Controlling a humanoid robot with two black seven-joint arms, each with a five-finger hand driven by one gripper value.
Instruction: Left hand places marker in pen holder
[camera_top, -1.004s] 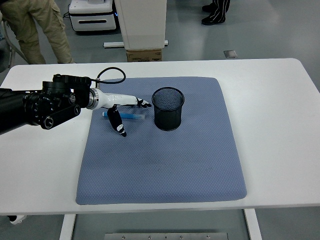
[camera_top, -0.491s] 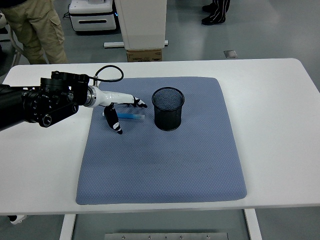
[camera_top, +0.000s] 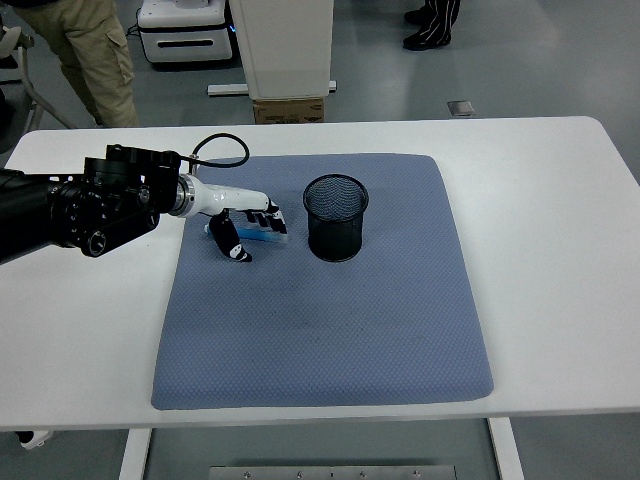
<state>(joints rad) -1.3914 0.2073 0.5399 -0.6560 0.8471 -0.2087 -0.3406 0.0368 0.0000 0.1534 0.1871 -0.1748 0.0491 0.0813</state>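
A blue marker (camera_top: 274, 237) lies on the blue-grey mat (camera_top: 330, 310), just left of the black mesh pen holder (camera_top: 336, 217), which stands upright on the mat. My left hand (camera_top: 250, 228) comes in from the left edge. Its white fingers (camera_top: 266, 213) are curled down over the marker's right part, with the thumb (camera_top: 233, 247) below it. The marker still rests on the mat, and both its ends show past the hand. The right arm is out of view.
The mat lies on a white table (camera_top: 550, 230). A black cable (camera_top: 222, 143) loops behind my left wrist. Beyond the table a person's legs (camera_top: 95, 55) show at the top left, and a cardboard box (camera_top: 288, 108) and white equipment (camera_top: 185, 30) stand on the floor.
My left hand's fingers, stretched out toward the holder before, have curled down onto the marker. The thumb has drawn in toward it. The marker and the holder have not moved.
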